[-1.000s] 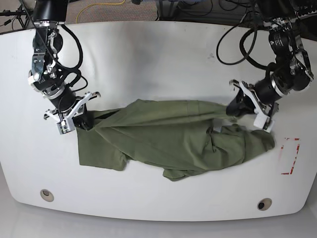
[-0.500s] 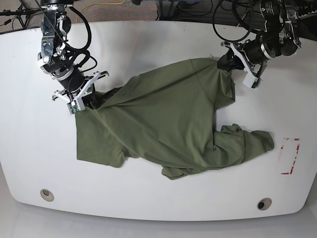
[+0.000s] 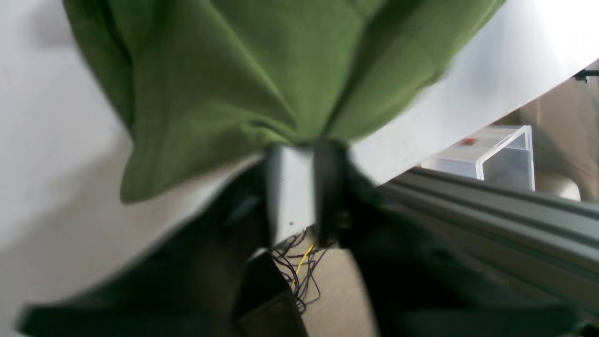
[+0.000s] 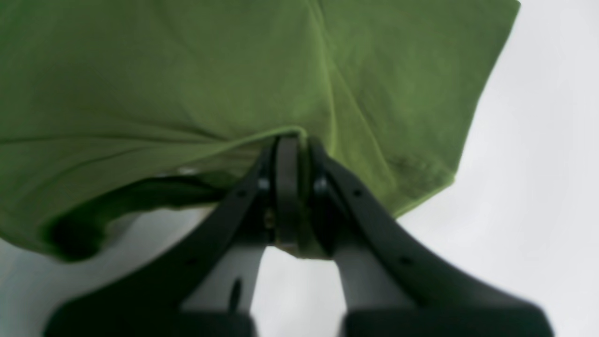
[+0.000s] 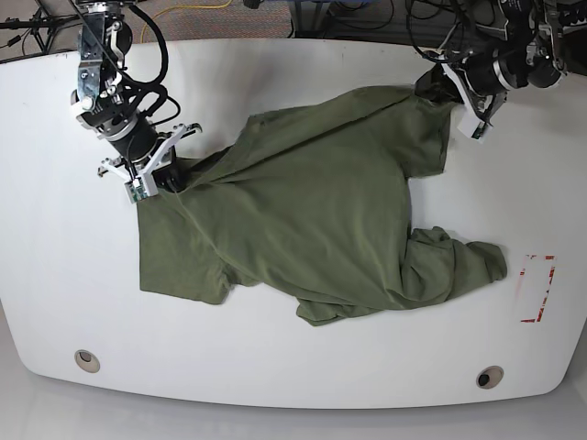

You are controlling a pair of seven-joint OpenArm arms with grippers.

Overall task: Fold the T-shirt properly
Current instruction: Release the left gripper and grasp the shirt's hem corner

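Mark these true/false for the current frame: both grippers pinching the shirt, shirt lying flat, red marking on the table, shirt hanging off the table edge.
1. Both grippers are closed on cloth. True: the left gripper and the right gripper each pinch a bunched edge of the T-shirt.
2. The T-shirt lies flat and smooth. False: it is stretched between the two grippers, and its lower right part is crumpled into a heap.
3. A red marking sits on the table to the shirt's right in the base view. True: the red dashed outline is there, clear of the cloth.
4. Part of the shirt hangs over the table's front edge. False: all visible cloth stays on the white top.
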